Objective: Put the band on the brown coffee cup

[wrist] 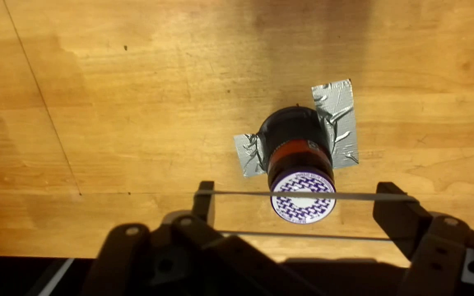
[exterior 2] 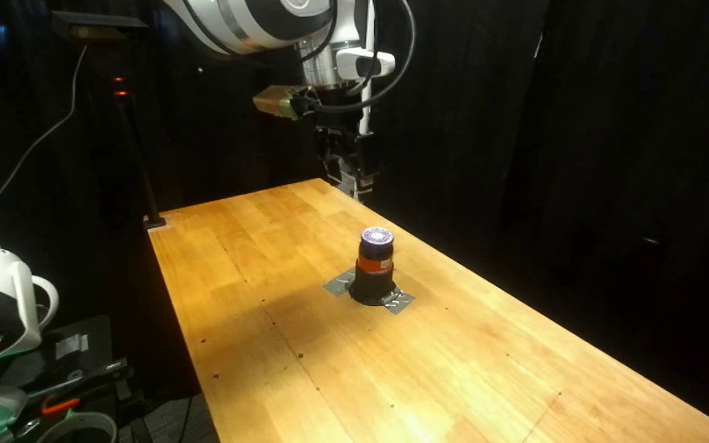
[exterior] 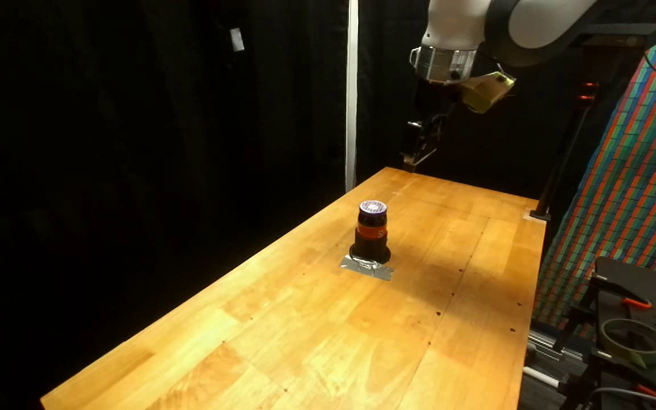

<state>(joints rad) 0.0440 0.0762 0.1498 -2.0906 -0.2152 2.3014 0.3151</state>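
Note:
The dark cup (exterior: 371, 248) stands upright on the wooden table in both exterior views (exterior 2: 372, 288). It has a white-and-purple patterned top and an orange-red strip (exterior: 372, 232) around its middle. In the wrist view its patterned top (wrist: 303, 211) lies between the fingers in the picture. The band (wrist: 354, 196) shows there as a thin greyish loop stretched around both fingers, with two strands crossing the gap. My gripper (wrist: 296, 193) is open and holds the band spread. In both exterior views the gripper (exterior: 410, 164) (exterior 2: 348, 183) is above the table's far end, higher than the cup and apart from it.
Silver tape (exterior: 367, 267) fixes the cup's wide black base to the table (exterior: 316, 341) on two sides. A dark post (exterior: 561, 154) stands at a far table corner. Beside the table is a black cart (exterior: 641, 285) with a tape roll. Black curtains surround the table.

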